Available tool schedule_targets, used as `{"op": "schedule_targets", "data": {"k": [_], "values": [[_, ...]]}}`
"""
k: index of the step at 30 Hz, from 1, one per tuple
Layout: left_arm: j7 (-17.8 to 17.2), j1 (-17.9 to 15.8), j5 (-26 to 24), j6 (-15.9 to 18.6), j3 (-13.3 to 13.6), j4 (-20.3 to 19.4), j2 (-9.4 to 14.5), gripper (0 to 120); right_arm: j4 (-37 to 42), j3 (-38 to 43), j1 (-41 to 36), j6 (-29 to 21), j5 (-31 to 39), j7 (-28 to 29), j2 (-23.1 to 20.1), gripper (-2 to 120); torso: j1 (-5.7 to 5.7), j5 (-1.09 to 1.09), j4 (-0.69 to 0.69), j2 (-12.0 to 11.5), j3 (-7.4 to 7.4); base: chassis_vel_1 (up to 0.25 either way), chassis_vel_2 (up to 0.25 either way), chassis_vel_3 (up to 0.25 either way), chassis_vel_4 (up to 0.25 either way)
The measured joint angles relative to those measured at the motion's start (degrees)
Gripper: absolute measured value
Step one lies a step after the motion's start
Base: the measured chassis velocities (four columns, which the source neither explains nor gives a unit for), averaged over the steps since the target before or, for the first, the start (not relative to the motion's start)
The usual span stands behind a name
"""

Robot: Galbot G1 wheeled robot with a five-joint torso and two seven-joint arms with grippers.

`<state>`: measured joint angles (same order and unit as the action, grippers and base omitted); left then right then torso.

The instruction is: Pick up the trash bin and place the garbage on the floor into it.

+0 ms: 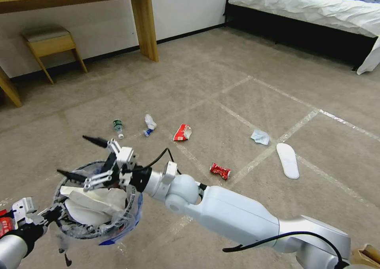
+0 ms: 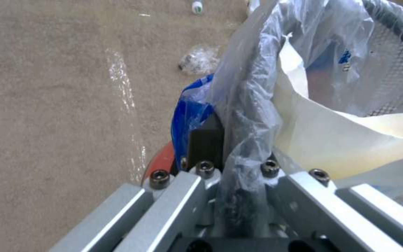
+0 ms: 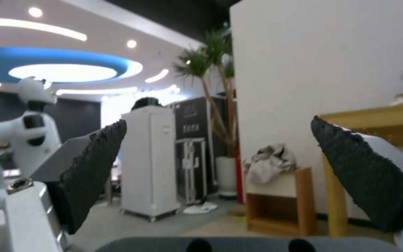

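Observation:
The trash bin (image 1: 95,221), lined with a clear-and-blue bag, hangs low at my left with a white insole (image 1: 93,205) inside. My left gripper (image 1: 44,216) is shut on its rim; in the left wrist view the fingers clamp the bagged rim (image 2: 239,147). My right gripper (image 1: 82,158) hovers open over the bin's far side, with nothing between its black fingertips (image 3: 94,171). On the floor (image 1: 245,103) lie a green-labelled bottle (image 1: 118,127), a white wrapper (image 1: 149,123), a red wrapper (image 1: 182,132), a crushed red can (image 1: 219,171), crumpled paper (image 1: 260,137) and another insole (image 1: 287,160).
A wooden desk leg (image 1: 144,23) and a stool (image 1: 51,43) stand by the far wall, and a bed (image 1: 316,8) is at the back right. Clear plastic (image 2: 199,61) lies on the carpet beside the bin. A brown paper edge (image 1: 368,255) shows at the lower right.

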<state>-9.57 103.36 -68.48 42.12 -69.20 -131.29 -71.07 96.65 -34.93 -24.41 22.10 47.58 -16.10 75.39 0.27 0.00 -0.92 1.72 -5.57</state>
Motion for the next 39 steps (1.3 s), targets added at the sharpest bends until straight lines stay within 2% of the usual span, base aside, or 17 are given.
{"op": "schedule_targets", "data": {"k": [8,11,13,14,15,17,19,22,25,29,32,39], "values": [[0.00,-0.18,0.12,0.02,-0.12,0.48,0.07,1,2.98,6.34,-0.51,-0.57,1.94,0.34,-2.78,100,0.00,0.00,0.00,0.00,0.00,0.000,0.000,0.000,0.000],[0.14,-0.28,0.30,0.02,-0.16,0.59,0.05,1,4.31,10.60,-1.32,-1.40,2.73,1.22,-4.92,100,0.00,0.01,0.01,0.00,0.00,0.000,0.000,0.000,0.000],[0.47,-0.58,0.76,0.02,-0.18,0.63,-0.09,1,5.90,16.09,-2.82,-2.80,3.09,2.98,-8.10,100,0.00,0.02,0.01,0.00,0.00,0.000,0.000,0.000,0.000],[0.47,-0.58,0.76,0.02,-0.18,0.63,-0.09,1,5.90,16.09,-2.82,-2.80,3.09,2.98,-8.10,100,0.00,0.02,0.01,0.00,0.00,0.000,0.000,0.000,0.000],[0.56,-0.77,0.86,0.02,-0.19,0.60,-0.27,1,7.00,20.42,-4.23,-4.23,3.10,4.33,-10.98,100,0.00,0.00,0.00,0.00,0.00,0.000,0.000,0.000,0.000],[0.65,-0.87,0.98,0.02,-0.18,0.59,-0.36,1,7.55,22.60,-5.04,-4.81,3.08,5.10,-12.35,100,0.00,0.00,0.00,0.00,0.00,0.000,0.000,0.000,0.000],[1.18,-1.20,1.77,0.02,-0.18,0.56,-0.75,1,9.29,29.96,-7.82,-6.28,2.28,9.00,-17.00,99,0.00,0.02,-0.02,0.00,0.00,0.000,0.000,0.000,0.000],[1.48,-1.31,2.23,0.02,-0.18,0.55,-0.94,1,9.81,32.58,-8.93,-6.61,1.79,11.28,-18.42,99,0.00,0.01,-0.02,0.00,0.00,0.000,0.000,0.000,0.000],[1.82,-1.60,2.71,0.02,-0.18,0.54,-1.42,1,10.36,40.74,-13.53,-7.79,-1.96,16.35,-20.93,98,0.00,0.01,0.00,0.00,0.00,0.000,0.000,0.000,0.000],[2.25,-1.96,3.33,0.02,-0.24,0.67,-1.77,1,10.60,45.63,-17.07,-8.47,-5.32,18.25,-21.56,98,0.00,0.02,0.00,0.00,0.00,0.000,0.000,0.000,0.000],[2.82,-2.73,3.88,0.02,-0.45,1.03,-2.31,1,11.50,57.59,-26.71,-8.82,-12.07,20.12,-21.90,96,0.00,0.02,-0.01,0.00,0.00,0.000,0.000,0.000,0.000],[3.07,-3.66,4.53,0.02,-0.47,1.33,-2.83,1,12.91,64.58,-34.87,-7.23,-15.67,20.77,-19.90,97,0.00,0.00,-0.01,0.00,0.01,0.000,0.000,0.000,0.000]]}}
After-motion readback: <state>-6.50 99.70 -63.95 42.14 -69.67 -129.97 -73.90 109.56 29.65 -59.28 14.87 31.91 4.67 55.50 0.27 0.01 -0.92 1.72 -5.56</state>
